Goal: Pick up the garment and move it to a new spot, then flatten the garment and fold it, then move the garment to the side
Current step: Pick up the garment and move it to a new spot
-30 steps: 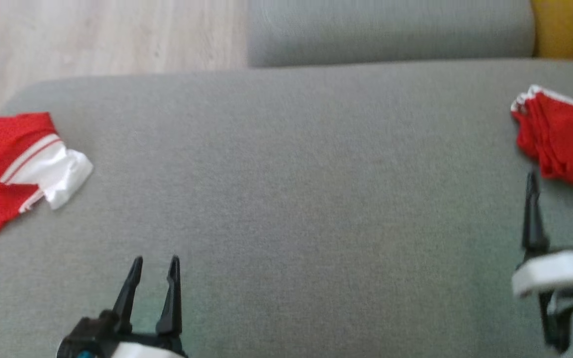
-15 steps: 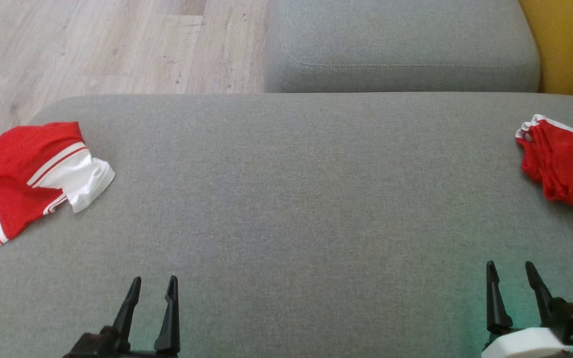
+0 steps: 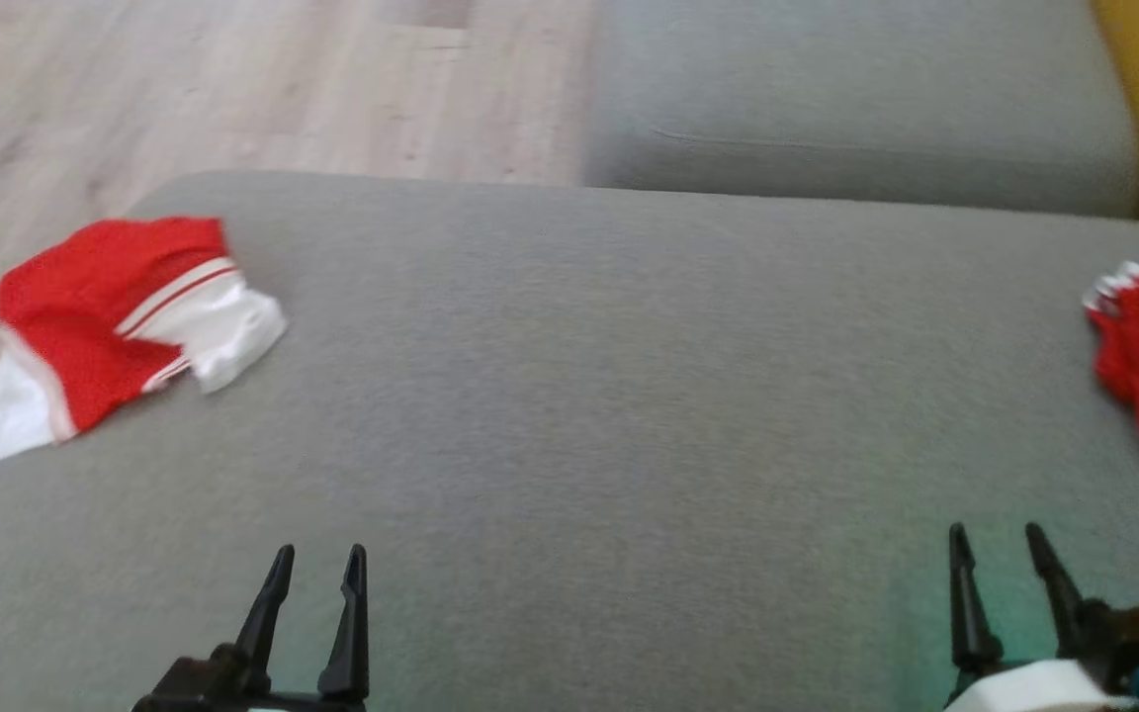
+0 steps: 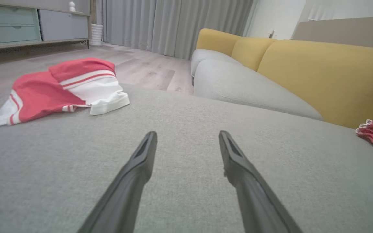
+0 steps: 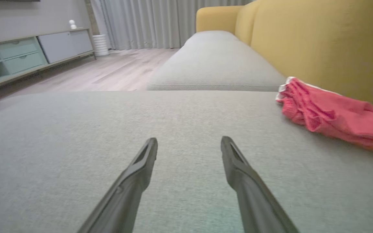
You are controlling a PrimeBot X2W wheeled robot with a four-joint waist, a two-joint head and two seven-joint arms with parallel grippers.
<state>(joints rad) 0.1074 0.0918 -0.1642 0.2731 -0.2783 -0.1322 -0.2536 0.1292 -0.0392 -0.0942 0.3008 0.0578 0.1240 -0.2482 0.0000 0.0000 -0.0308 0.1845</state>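
while left end effector (image 3: pixel 320 551) and right end effector (image 3: pixel 994 531) hang released and empty, red-and-white garment (image 3: pixel 125 316) lies well ahead-left of the left one, overhanging the sofa (image 3: pixel 569 415) edge; a shallow pinch could slide it floorward.

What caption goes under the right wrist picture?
Open right gripper over the grey cushion, red garment lying near the yellow backrest.

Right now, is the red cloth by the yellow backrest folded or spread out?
Folded: the red garment lies as a compact stack, layered edges showing at one end.
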